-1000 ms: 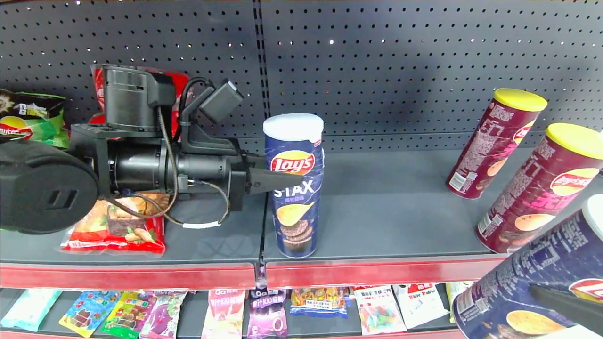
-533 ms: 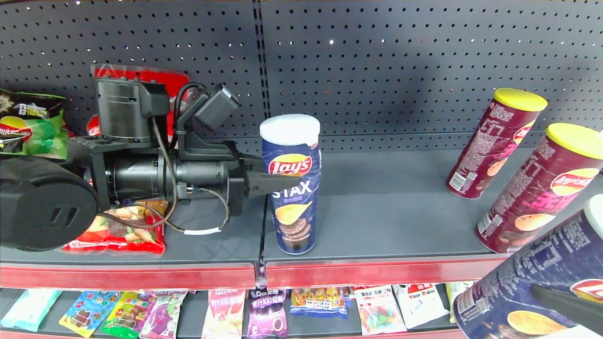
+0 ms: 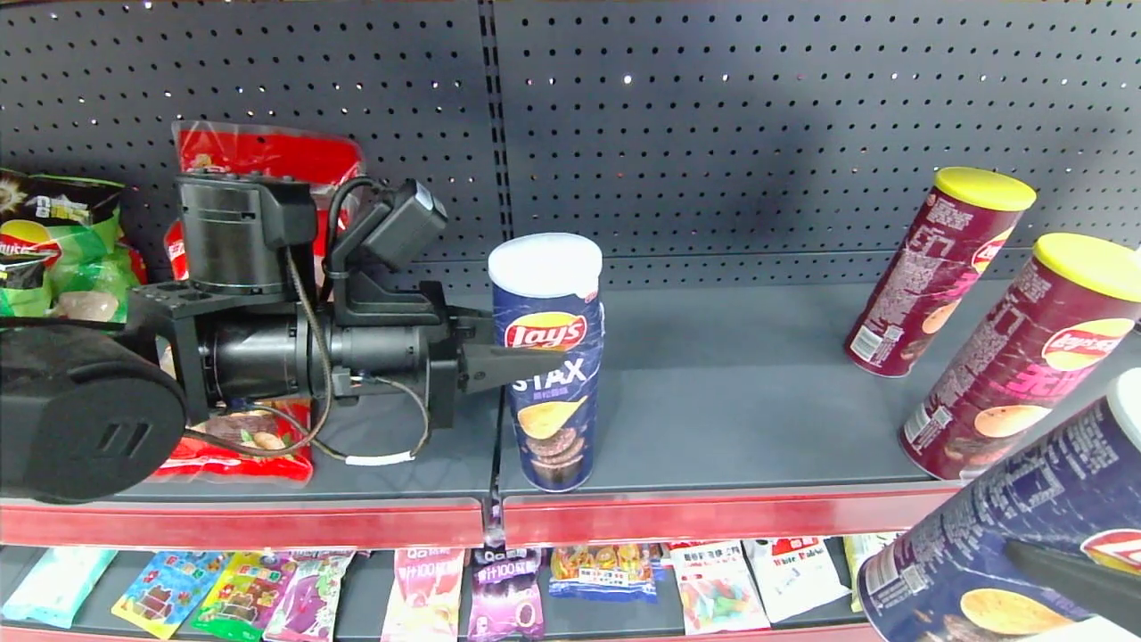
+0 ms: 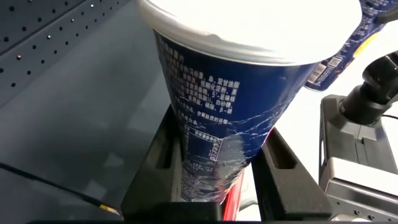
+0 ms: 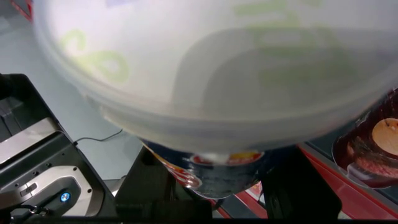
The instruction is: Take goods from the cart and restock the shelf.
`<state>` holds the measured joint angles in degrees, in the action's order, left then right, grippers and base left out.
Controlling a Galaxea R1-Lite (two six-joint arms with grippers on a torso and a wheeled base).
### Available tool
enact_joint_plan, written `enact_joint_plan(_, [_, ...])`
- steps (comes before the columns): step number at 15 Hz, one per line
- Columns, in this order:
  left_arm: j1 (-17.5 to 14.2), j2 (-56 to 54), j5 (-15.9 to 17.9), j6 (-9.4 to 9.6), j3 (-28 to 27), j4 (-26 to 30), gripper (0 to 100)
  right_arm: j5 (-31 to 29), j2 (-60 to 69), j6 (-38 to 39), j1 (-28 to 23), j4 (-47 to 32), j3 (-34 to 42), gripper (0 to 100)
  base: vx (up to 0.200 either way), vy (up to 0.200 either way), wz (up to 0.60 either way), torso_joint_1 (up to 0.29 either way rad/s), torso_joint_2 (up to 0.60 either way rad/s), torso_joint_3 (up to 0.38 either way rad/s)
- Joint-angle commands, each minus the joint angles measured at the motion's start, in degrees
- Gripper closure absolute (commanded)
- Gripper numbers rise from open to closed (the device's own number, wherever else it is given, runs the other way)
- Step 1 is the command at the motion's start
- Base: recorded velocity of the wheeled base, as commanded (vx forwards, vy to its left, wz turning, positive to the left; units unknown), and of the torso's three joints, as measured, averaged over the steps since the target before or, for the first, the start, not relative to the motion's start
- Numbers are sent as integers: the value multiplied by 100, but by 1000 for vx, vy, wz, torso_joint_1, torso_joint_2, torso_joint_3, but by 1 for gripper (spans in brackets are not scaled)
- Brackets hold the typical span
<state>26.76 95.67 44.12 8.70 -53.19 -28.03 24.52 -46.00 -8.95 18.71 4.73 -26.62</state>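
1. In the head view the blue can (image 3: 553, 428) is seen upright at the front edge of the shelf (image 3: 758, 401). The left gripper (image 3: 539, 357) is clamped around its middle from the left. Whether the can's base touches the shelf cannot be told.
2. In the left wrist view both fingers (image 4: 158, 162) are shown pressed against opposite sides of the blue can, below its white lid.
3. Well to the right of the blue can, a rear maroon can (image 3: 936, 267) and a front maroon can (image 3: 1016, 357) are seen on the shelf.
4. Farther right again, off the shelf, a second blue can (image 3: 1007, 535) is seen tilted. In the right wrist view it is gripped between the fingers of the right gripper (image 5: 217, 186).
5. Left of the blue can, a red snack bag (image 3: 223, 450) lies on the shelf.
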Motion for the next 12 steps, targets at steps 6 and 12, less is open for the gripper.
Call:
enact_joint_plan(6, [5,-5,18,105,344,-274,0,1,-41,-2,1,2,-36,100,0,0,0,0,0,0])
enact_joint_plan(12, [-74,-66,-105,96,423,-441,0,18,-533,-2,10,2,-458,100,0,0,0,0,0,0])
